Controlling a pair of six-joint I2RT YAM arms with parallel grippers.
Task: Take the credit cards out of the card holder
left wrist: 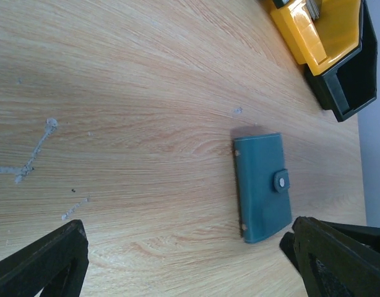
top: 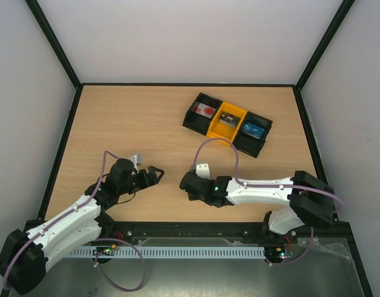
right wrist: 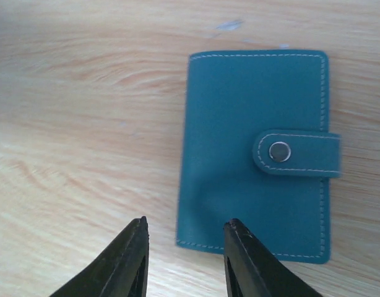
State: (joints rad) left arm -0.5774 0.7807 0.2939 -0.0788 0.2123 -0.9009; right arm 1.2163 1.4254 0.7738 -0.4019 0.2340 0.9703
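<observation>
progress: you have three credit cards lying in the tray (top: 189, 119) at 1 o'clock from table (top: 128, 124) centre: white card (top: 207, 110) in the left bin, dark grey card (top: 228, 120) in the yellow middle bin, blue card (top: 253, 130) in the right bin. Looks like the removal is done.
left to do: probably nothing. You can't see inside the holder, so I can't rule out more cards.
card holder (right wrist: 239, 124): flat on the table, folded shut, tab (right wrist: 295, 153) snapped over the edge. The top view hides it under the right wrist.
right gripper (right wrist: 187, 226): fingers apart with a narrow gap, holding nothing. The holder sits at 1 o'clock from the tips. Its lower-left corner lies under that gap and one finger overlaps its bottom edge. I can't tell whether it touches.
left gripper (left wrist: 189, 228): spread wide, nothing held. The holder is at 2 o'clock from mid-gap, just beside the right-hand finger (left wrist: 338, 260) and apart from it.
next: if you reopen it, you free the tab first.
</observation>
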